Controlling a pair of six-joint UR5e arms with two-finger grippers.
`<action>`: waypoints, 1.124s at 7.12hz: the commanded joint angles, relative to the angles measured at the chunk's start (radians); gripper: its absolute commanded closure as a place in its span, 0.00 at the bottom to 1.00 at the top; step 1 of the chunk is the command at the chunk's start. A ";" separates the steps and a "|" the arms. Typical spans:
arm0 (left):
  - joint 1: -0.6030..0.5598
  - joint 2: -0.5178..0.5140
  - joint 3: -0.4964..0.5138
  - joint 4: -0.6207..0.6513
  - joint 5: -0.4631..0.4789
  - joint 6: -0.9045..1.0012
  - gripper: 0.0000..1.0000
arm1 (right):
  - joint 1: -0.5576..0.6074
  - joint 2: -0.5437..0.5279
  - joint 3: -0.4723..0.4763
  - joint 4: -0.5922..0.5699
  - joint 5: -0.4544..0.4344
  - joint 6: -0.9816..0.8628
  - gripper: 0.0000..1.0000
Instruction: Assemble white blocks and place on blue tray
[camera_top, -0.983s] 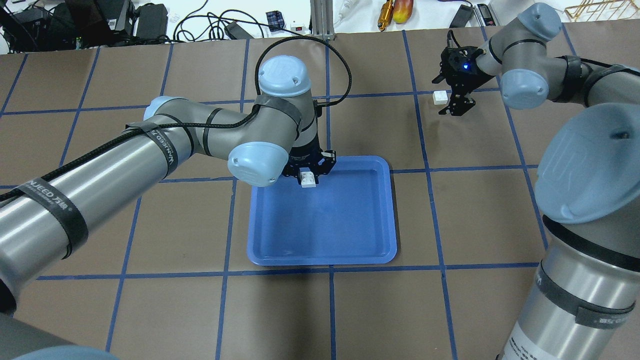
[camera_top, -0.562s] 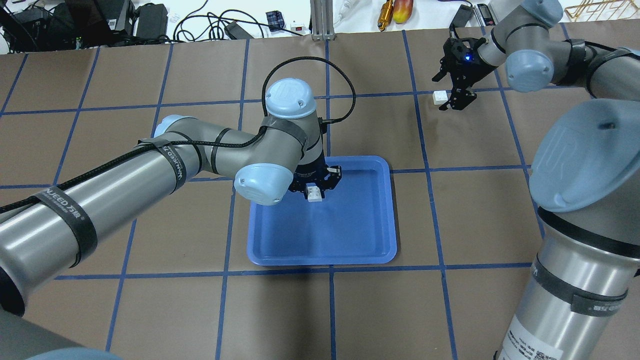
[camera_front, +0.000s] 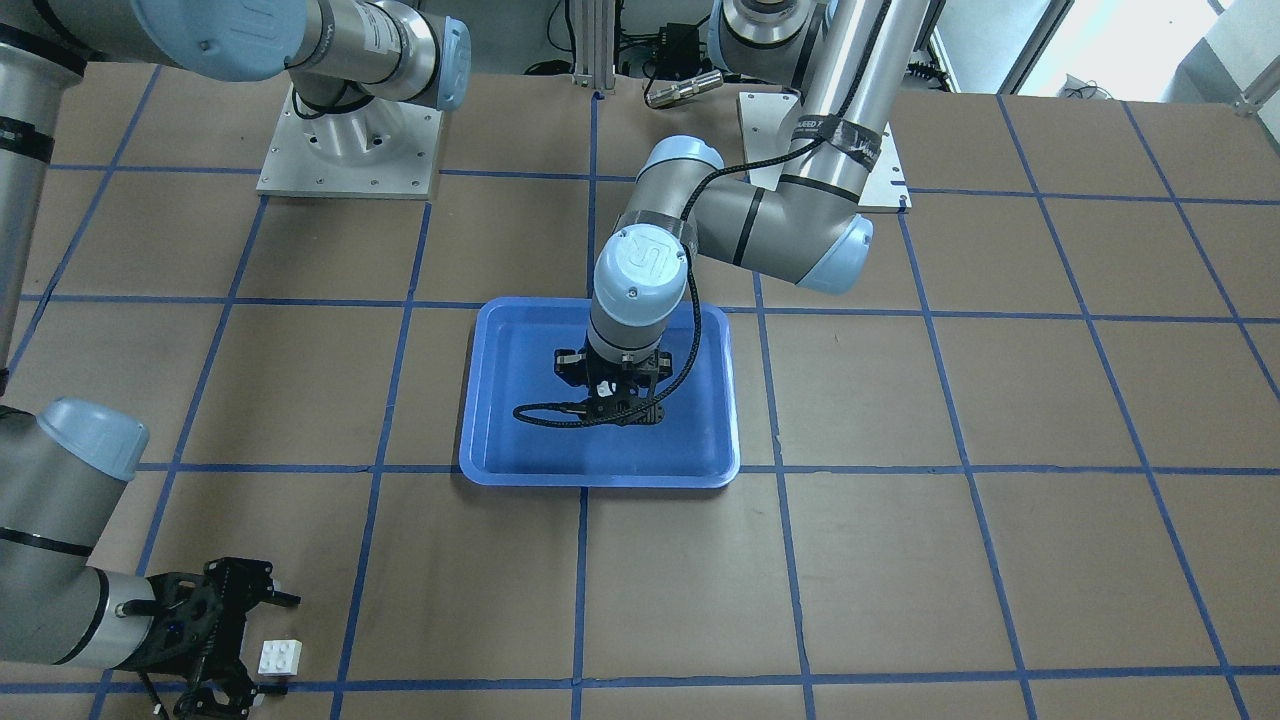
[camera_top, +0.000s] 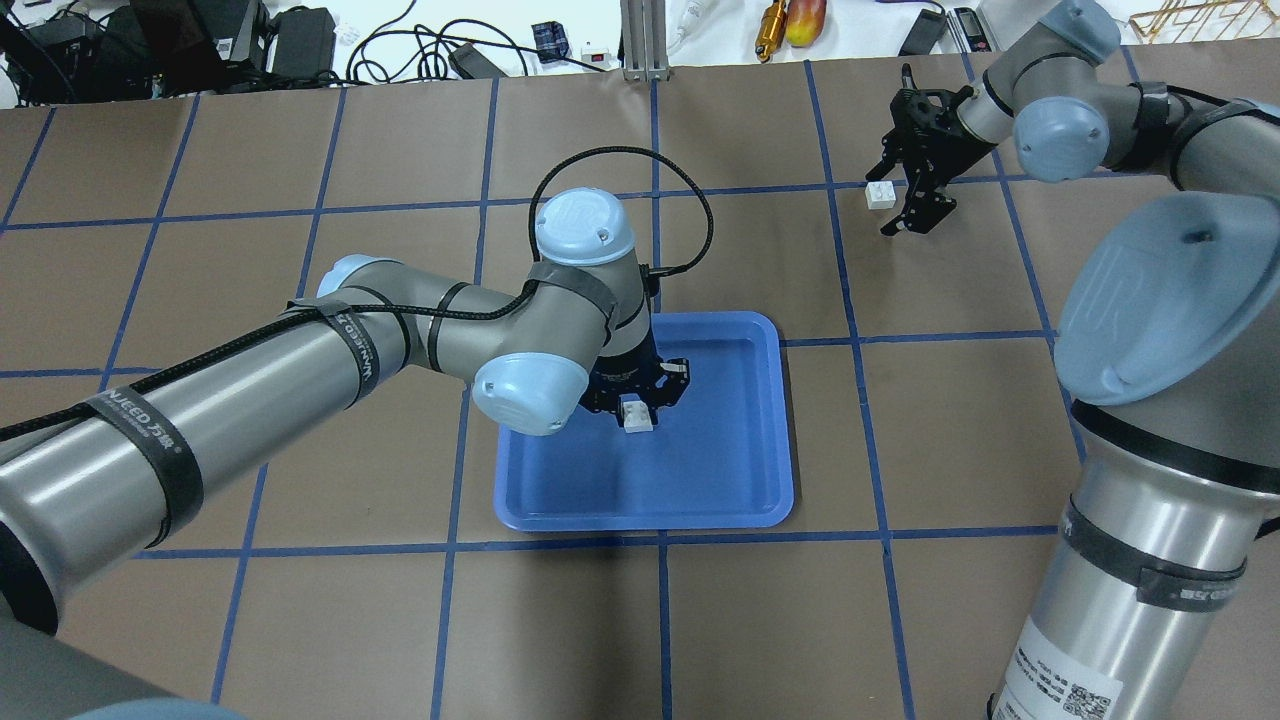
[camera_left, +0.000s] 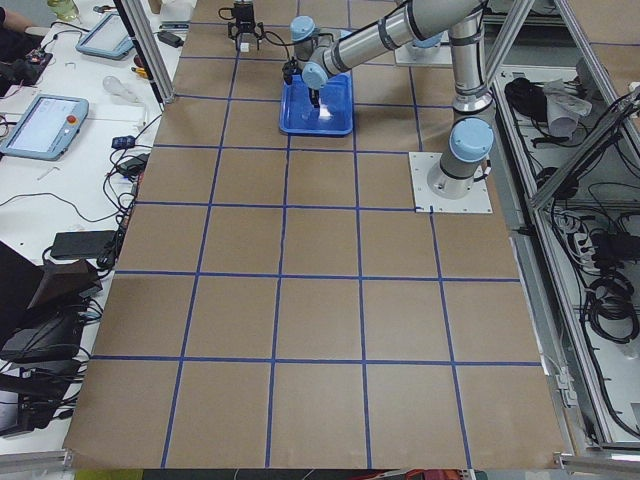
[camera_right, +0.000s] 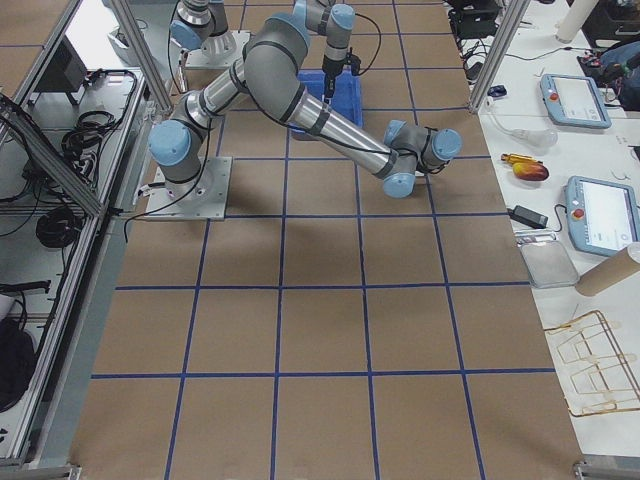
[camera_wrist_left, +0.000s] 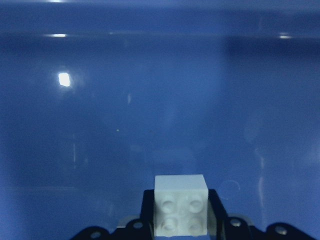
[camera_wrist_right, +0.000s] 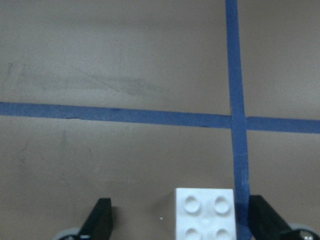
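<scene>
The blue tray (camera_top: 712, 470) lies mid-table and fills the left wrist view (camera_wrist_left: 150, 100). My left gripper (camera_top: 637, 398) is shut on a white block (camera_top: 637, 415) with four studs and holds it just over the tray's floor, near its middle. The block shows between the jaws in the left wrist view (camera_wrist_left: 180, 205). A second white block (camera_top: 880, 195) lies on the brown table at the far right. My right gripper (camera_top: 902, 195) is open and straddles it. In the right wrist view this block (camera_wrist_right: 205, 214) sits between the fingers (camera_wrist_right: 101, 220), nearer the right one.
Blue tape lines cross beside the second block (camera_wrist_right: 236, 122). Cables, chargers and an aluminium post (camera_top: 645, 40) lie beyond the table's far edge. Both arm bases (camera_front: 350, 140) stand at the robot's side. My left forearm (camera_top: 250, 390) stretches across the table's left half.
My left gripper has carried its white block from the tray's far left rim toward the tray's middle and lower. My right gripper has shifted slightly around the second block.
</scene>
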 joint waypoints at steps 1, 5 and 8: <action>-0.011 -0.010 -0.002 0.003 -0.006 -0.009 0.51 | -0.009 0.003 0.004 0.001 0.014 0.013 0.08; -0.021 -0.035 0.001 0.065 -0.007 -0.055 0.16 | -0.009 -0.001 0.002 0.002 0.016 0.013 0.82; 0.005 0.016 0.022 0.062 -0.006 -0.032 0.00 | -0.001 -0.049 0.010 0.022 0.033 0.025 0.90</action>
